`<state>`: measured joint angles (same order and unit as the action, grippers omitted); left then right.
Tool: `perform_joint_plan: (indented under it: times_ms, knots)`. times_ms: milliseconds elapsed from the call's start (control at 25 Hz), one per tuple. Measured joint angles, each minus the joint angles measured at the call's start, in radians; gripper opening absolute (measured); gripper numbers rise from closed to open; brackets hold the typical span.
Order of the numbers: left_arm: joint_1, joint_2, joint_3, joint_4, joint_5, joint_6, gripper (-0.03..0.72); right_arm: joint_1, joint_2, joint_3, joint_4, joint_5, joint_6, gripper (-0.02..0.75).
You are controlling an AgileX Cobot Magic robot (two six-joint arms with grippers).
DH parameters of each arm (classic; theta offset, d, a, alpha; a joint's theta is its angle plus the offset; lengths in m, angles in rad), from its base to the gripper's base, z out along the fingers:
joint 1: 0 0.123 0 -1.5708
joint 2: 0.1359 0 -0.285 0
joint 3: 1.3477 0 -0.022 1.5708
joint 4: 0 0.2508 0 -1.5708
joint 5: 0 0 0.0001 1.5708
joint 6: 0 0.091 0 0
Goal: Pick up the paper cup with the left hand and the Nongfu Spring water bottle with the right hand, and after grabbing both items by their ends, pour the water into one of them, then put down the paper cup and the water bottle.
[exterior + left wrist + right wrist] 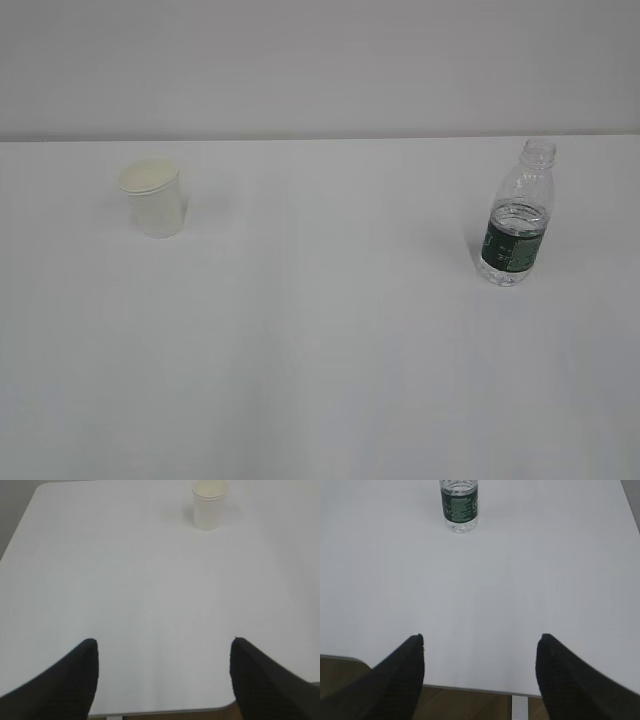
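White table (pixel 320 350) all round: the left hand (pixel 162 677) hangs with jaws spread wide and empty, the paper cup (pixel 208 506) upright well ahead of it. The right hand (pixel 480 672) gapes too, the Nongfu Spring water bottle (pixel 459 506) standing far ahead, slightly left.

The paper cup (pixel 153 198) looks matt off-white. The Nongfu Spring water bottle (pixel 519 215) is clear, glossy ribbed plastic with a dark green label. The worktop (pixel 320 350) is smooth, matt white.
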<state>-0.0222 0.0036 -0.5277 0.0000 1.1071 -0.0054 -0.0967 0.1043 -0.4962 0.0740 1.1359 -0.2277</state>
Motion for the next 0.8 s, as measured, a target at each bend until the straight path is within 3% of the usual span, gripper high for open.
perform_joint_plan:
  times_ms: [800]
  knots:
    - [0.0,0.0,0.0,0.0,0.0,0.0,0.587,0.0,0.0,0.0,0.0,0.0,0.0,0.52]
